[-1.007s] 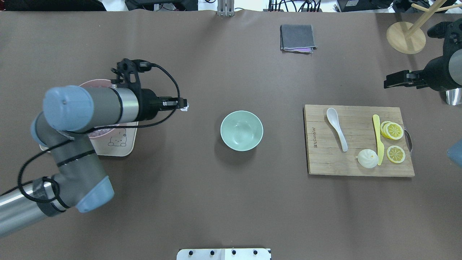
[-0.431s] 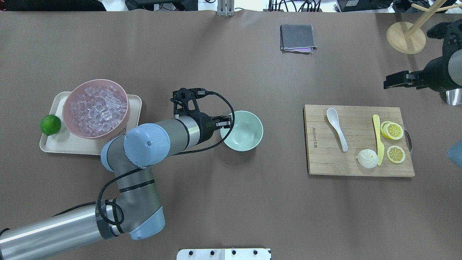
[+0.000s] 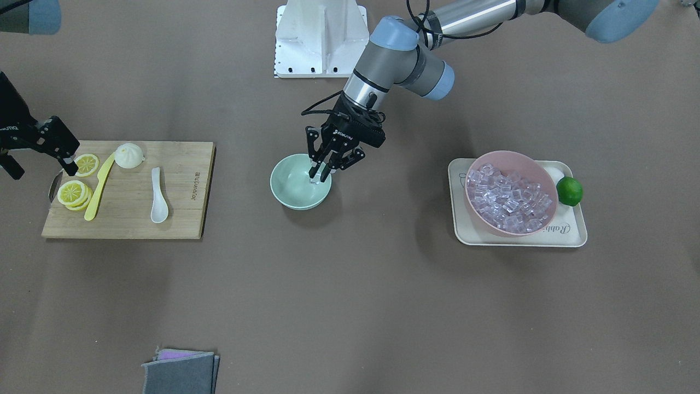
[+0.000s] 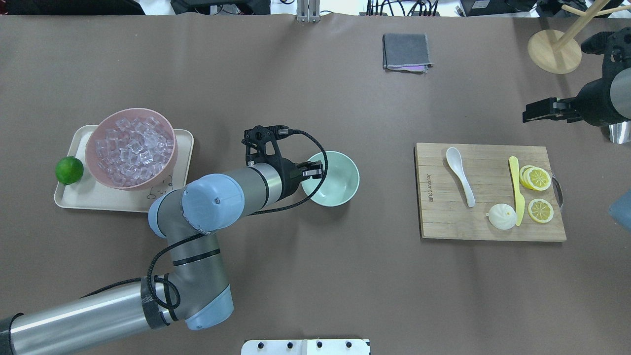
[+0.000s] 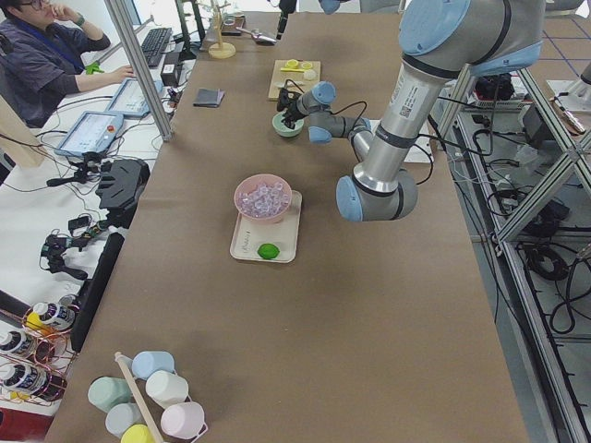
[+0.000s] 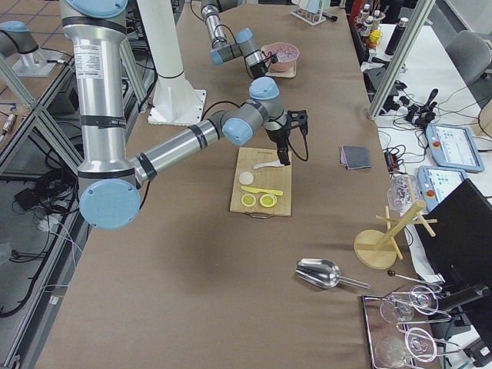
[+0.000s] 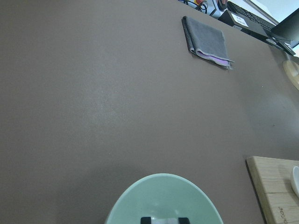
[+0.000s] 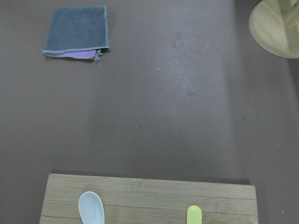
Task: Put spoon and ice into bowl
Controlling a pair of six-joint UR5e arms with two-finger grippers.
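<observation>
The mint-green bowl point(image 4: 341, 191) stands mid-table; it also shows in the front view point(image 3: 290, 192) and the left wrist view point(image 7: 159, 196). My left gripper point(image 4: 317, 172) point(image 3: 319, 176) hangs inside the bowl's rim on the robot's left, shut on a clear ice cube point(image 7: 164, 220). The white spoon point(image 4: 461, 175) point(image 3: 158, 205) point(image 8: 92, 207) lies on the wooden cutting board point(image 4: 443, 217). My right gripper point(image 4: 526, 112) point(image 3: 41, 164) is open and empty, raised beyond the board's far right corner, apart from the spoon.
A pink bowl of ice cubes point(image 4: 130, 148) sits on a cream tray point(image 4: 88, 197) with a lime point(image 4: 69, 170). The board also holds a yellow knife point(image 4: 516, 190), lemon slices point(image 4: 537, 178) and a bun point(image 4: 502, 216). A grey cloth point(image 4: 406, 52) and wooden stand base point(image 4: 554, 52) lie at the back.
My left arm swung right from beside the pink bowl, carrying the ice cube to the mint bowl, and now reaches a little further over its rim. The right arm barely moved.
</observation>
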